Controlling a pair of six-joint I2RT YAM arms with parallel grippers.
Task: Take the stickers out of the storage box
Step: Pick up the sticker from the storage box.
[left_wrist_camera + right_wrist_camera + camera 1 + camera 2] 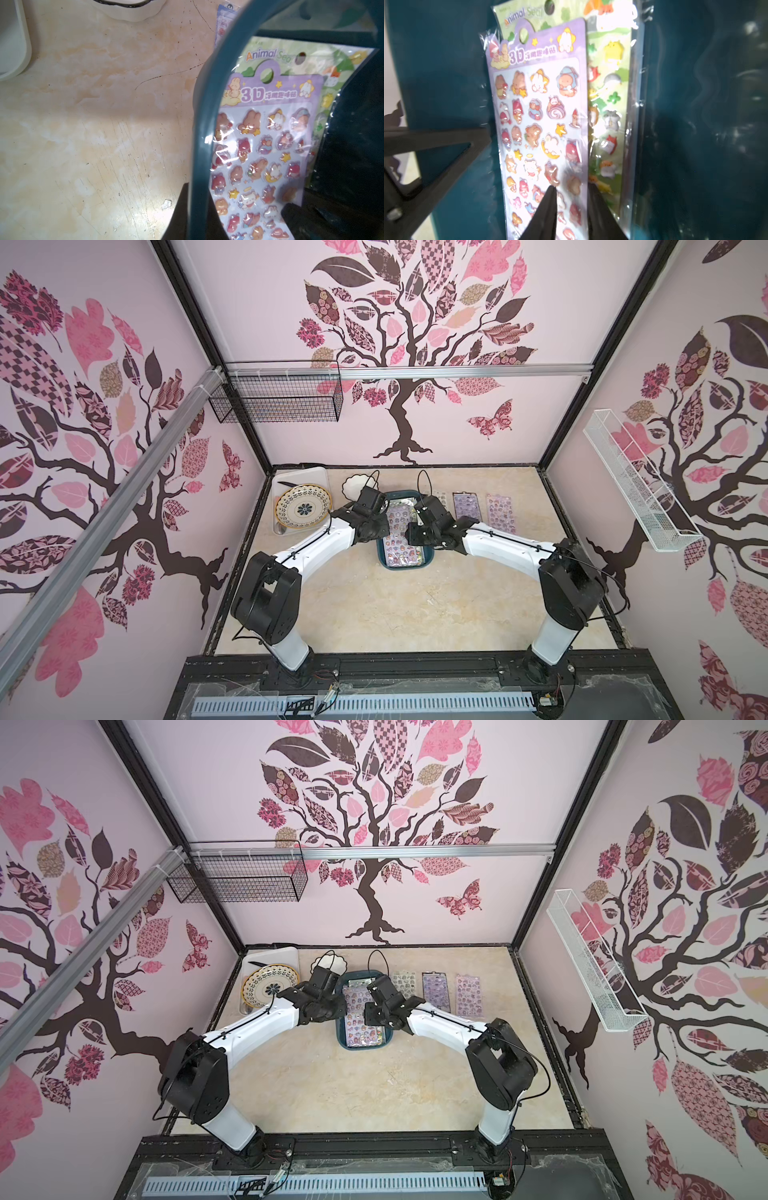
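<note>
We see a pale marbled table point(374, 614), scratched and cracked in places. At its far left corner sits a white tray point(319, 473), with a white scalloped bowl point(354, 485) just beside it. The teal storage box point(405, 569) stands towards the back, near the middle. To the right of the box, three sticker sheets point(466, 510) lie flat in a row (the one closest to the box is only partly in view).

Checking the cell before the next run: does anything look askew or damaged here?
In the storage box, the purple sticker sheet lies offset on the green sheet beneath, edges not lined up. The tabletop shows dark hairline cracks and scratches. Nothing spilled.
</note>
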